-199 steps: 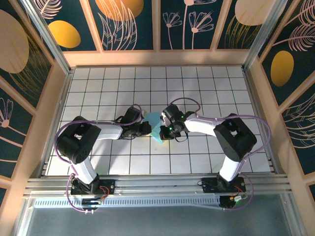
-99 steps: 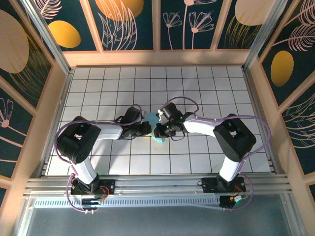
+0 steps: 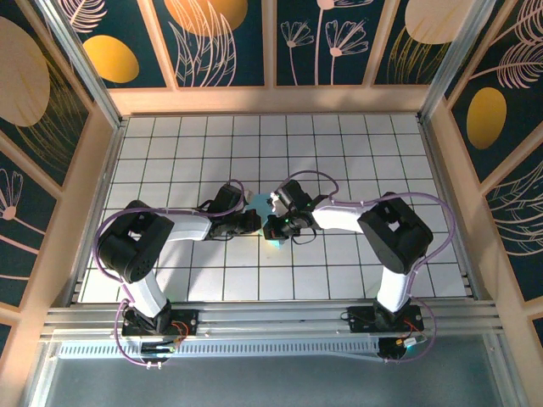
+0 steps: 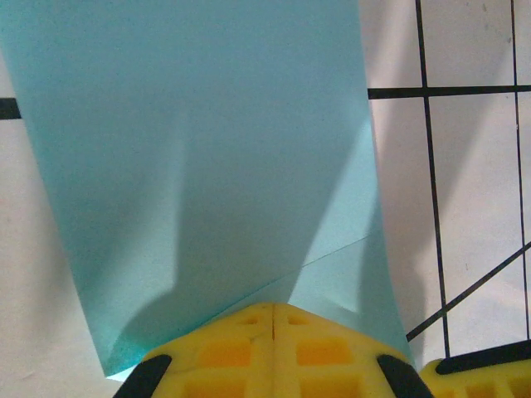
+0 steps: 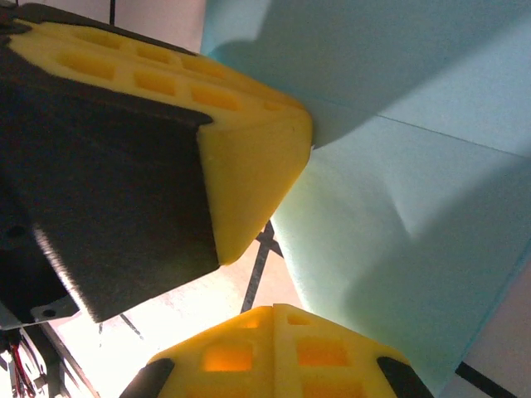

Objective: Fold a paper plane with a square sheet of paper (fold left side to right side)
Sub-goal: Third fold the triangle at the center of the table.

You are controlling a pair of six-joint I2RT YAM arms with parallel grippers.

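Paper in the form of a light-blue square sheet [image 3: 261, 203] lay on the white-tiled worktop [image 3: 356, 153] beneath both sets of jaws, which met tip to tip over it. Up close the left jaws were clenched, their yellow fingertips [image 4: 232, 340] pressed together at the near edge of the square sheet [image 4: 199, 149], which ran on ahead of them with a slanting crease [image 4: 332, 253] just in front; whether they pinched it or only pressed on it could not be told. Beside them the right jaws were clenched too, the square sheet [image 5: 398, 215] spreading ahead and to their right and a left fingertip [image 5: 249, 157] just ahead on their left
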